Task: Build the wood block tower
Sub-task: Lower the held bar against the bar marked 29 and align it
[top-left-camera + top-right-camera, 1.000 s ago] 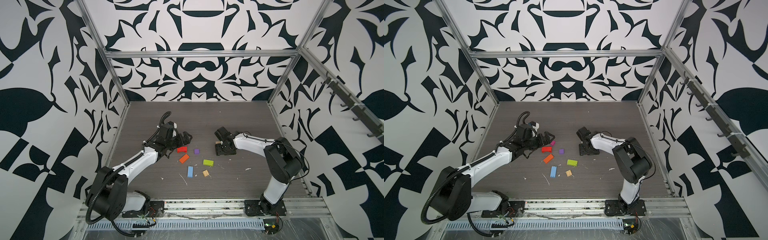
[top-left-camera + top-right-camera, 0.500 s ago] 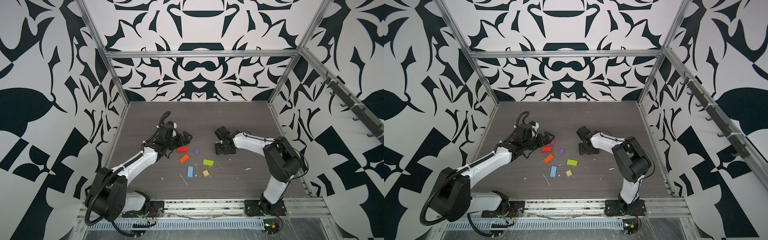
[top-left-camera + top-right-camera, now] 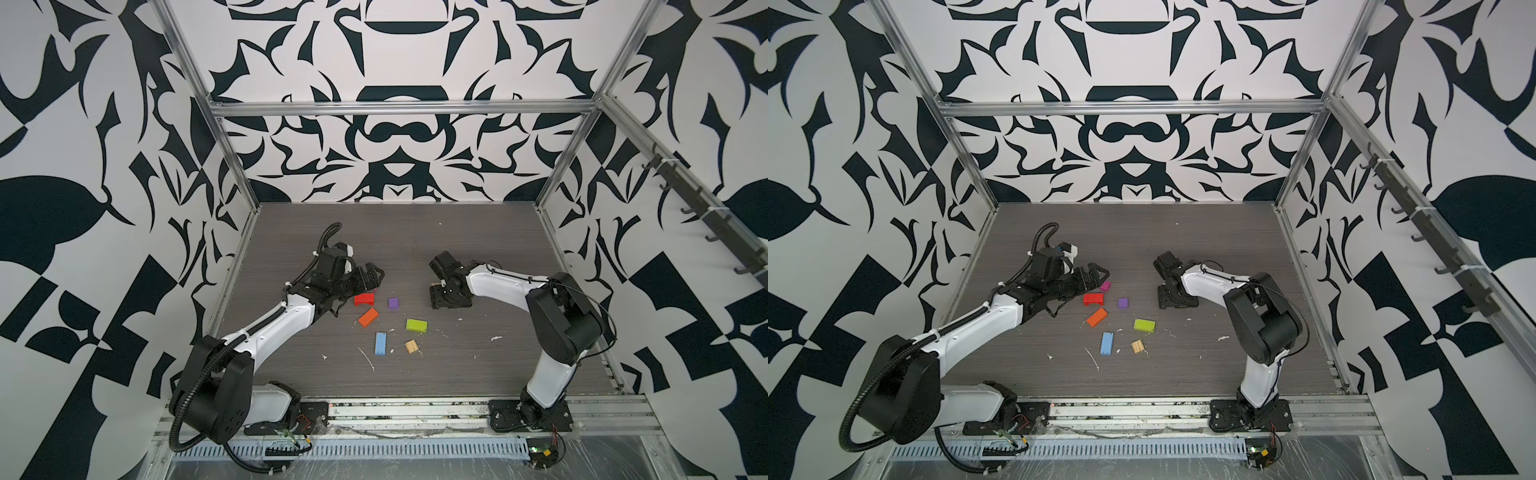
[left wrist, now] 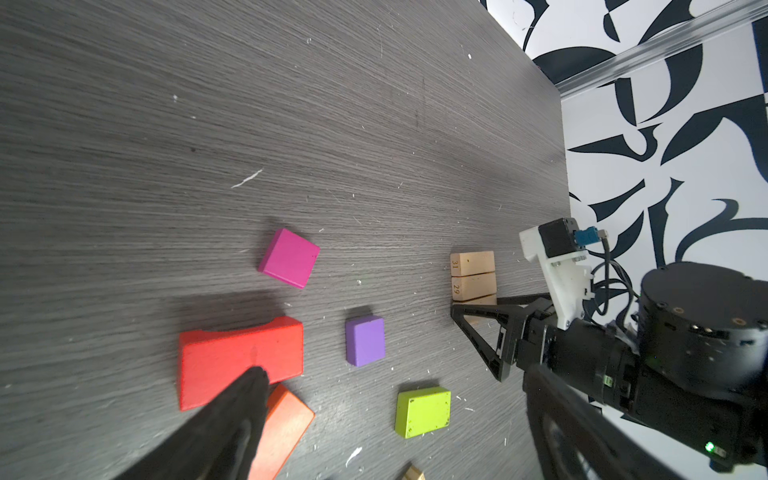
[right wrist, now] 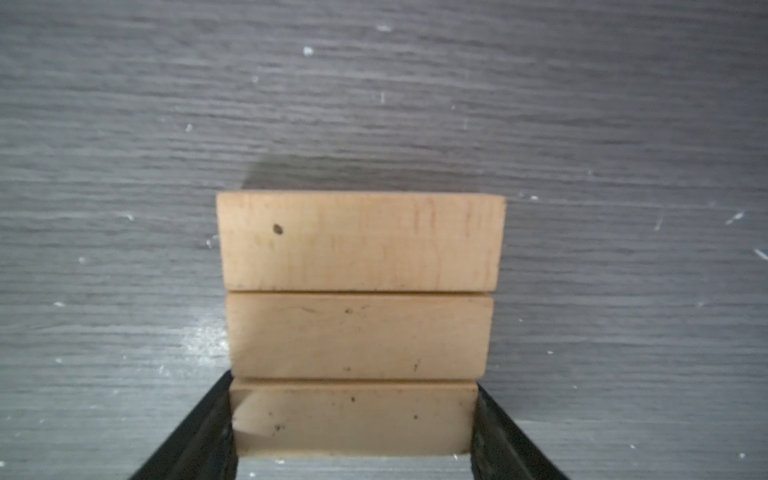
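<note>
Lower centre in both top views, loose and flat on the counter (image 3: 478, 374): ridged tan square (image 3: 411, 346) and blue block (image 3: 380, 343). Behind them are the lime green block (image 3: 416, 325), orange block (image 3: 368, 317), purple cube (image 3: 393, 302), red block (image 3: 364, 299) and magenta cube (image 3: 1105, 285). Left claw (image 3: 371, 276) has its jaws wide apart, empty, near the magenta cube. Right of centre, three tan planks (image 5: 357, 241) lie side by side, touching. Right claw (image 5: 353, 432) is clamped on the end plank of that row. Judged: tower base only. Nothing is stacked, and all coloured blocks are still to place.
</note>
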Robot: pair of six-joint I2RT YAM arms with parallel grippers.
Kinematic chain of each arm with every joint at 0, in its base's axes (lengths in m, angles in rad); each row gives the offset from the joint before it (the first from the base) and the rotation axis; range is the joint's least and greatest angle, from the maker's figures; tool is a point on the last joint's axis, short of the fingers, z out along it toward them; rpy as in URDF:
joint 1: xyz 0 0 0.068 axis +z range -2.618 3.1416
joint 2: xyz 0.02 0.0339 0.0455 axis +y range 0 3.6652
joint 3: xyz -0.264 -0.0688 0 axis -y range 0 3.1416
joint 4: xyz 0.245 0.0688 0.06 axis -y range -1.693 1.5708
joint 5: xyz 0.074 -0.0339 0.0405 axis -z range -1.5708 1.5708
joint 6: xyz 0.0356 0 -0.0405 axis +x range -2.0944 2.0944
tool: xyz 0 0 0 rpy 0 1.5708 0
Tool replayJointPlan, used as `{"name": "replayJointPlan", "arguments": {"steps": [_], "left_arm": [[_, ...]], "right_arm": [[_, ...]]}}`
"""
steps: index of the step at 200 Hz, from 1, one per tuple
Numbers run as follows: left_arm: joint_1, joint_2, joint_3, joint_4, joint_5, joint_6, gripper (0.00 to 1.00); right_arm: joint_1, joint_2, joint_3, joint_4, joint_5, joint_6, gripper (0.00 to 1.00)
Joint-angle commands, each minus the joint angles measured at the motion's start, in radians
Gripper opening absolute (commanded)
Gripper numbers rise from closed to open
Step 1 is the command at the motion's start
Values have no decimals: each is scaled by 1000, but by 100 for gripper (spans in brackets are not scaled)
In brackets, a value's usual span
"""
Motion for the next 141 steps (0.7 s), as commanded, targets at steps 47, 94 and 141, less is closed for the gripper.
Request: {"name": "replayJointPlan", "arguments": {"steps": [47, 94, 141], "left_arm": [[-3, -29, 8, -15, -4, 7, 100], [-3, -29, 8, -14, -5, 8, 100], [-3, -28, 10, -14, -6, 10, 100]], "right_arm": [[-8, 25, 33, 1, 27, 4, 73], [-9, 26, 38, -3, 31, 6, 74], [-9, 29, 37, -4, 30, 7, 76]]}}
